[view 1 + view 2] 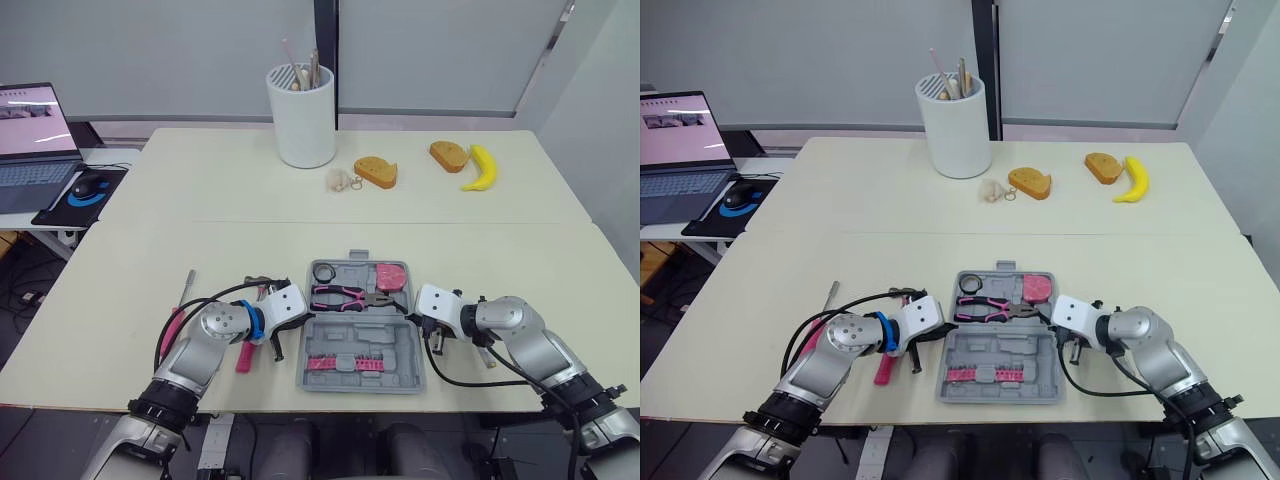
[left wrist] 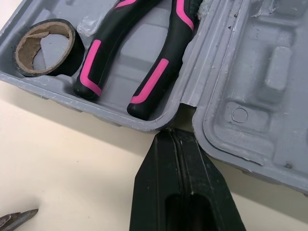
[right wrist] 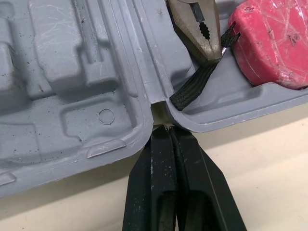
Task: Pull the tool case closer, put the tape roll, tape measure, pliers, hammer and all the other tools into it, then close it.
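The open grey tool case (image 1: 400, 376) lies at the near middle of the table (image 1: 520, 250), its halves joined by a left-to-right hinge. The left gripper (image 2: 174, 133) has its fingers pressed together, holding nothing, tip against the hinge notch on the case's left edge. The right gripper (image 3: 166, 128) is likewise pressed together and empty-handed, its tip at the hinge gap on the right edge. The far half holds a black tape roll (image 2: 72, 53), black-and-pink pliers (image 2: 161, 72) and a pink tape measure (image 3: 272, 43) with a black strap (image 3: 195, 89). The near half carries a pink bit strip (image 1: 345, 362). A pink-handled tool (image 1: 244, 355) lies on the table just left of the case. A laptop (image 1: 30, 150) sits far left, its screen too small to read.
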